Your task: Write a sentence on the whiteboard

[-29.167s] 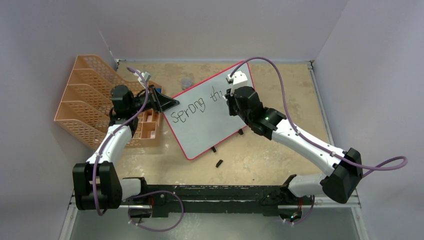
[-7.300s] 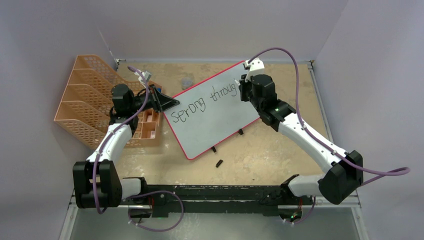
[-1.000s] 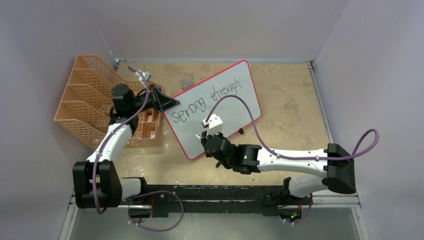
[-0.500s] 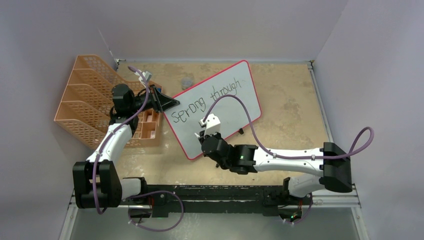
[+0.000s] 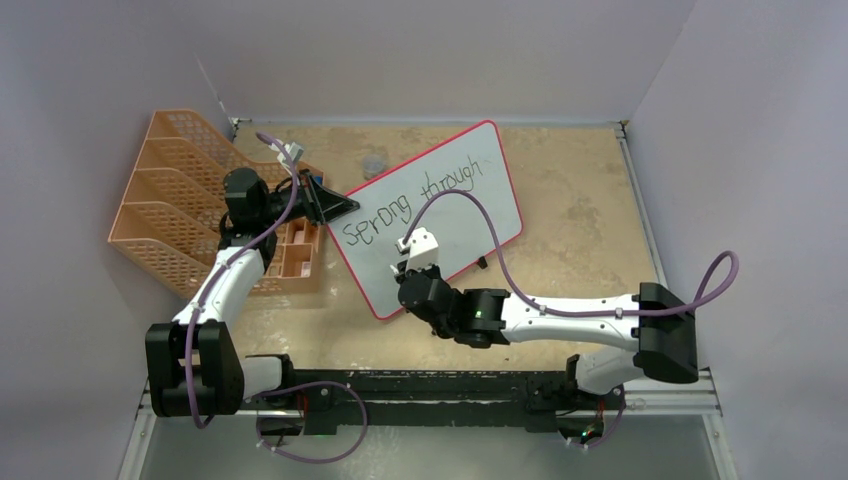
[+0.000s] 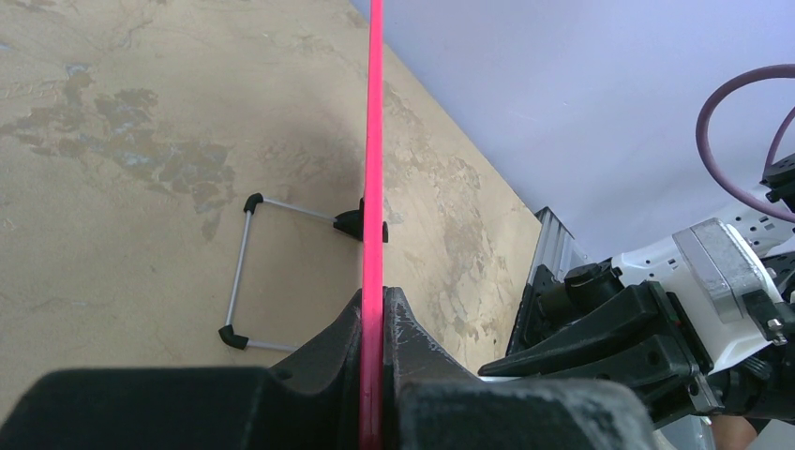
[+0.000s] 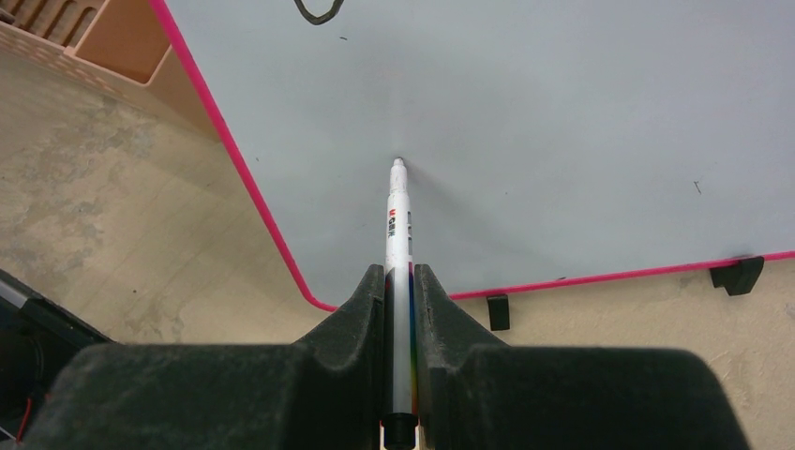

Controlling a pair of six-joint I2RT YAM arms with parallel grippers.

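Observation:
The whiteboard [image 5: 470, 215] with its red-pink frame lies slanted mid-table. The sentence [image 5: 410, 195] reads "Serong through" in one black line; the lower part of the board is blank. My left gripper [image 5: 340, 205] is shut on the board's left edge, seen edge-on as a pink strip [image 6: 373, 187] in the left wrist view. My right gripper [image 5: 400, 272] is shut on a white marker [image 7: 399, 244]. The marker's tip meets the blank board surface [image 7: 525, 112] near its lower left corner.
An orange mesh file rack [image 5: 170, 200] stands at the left, with a small orange tray [image 5: 295, 250] beside it. A small black piece [image 5: 438, 326] lies on the table below the board. The board's black feet [image 7: 738, 275] show along its lower edge. Walls close in on three sides.
My right arm has swept from the board's top right, after "through" was written, down to its lower left. In the last second it edged slightly left. The left gripper has kept its hold.

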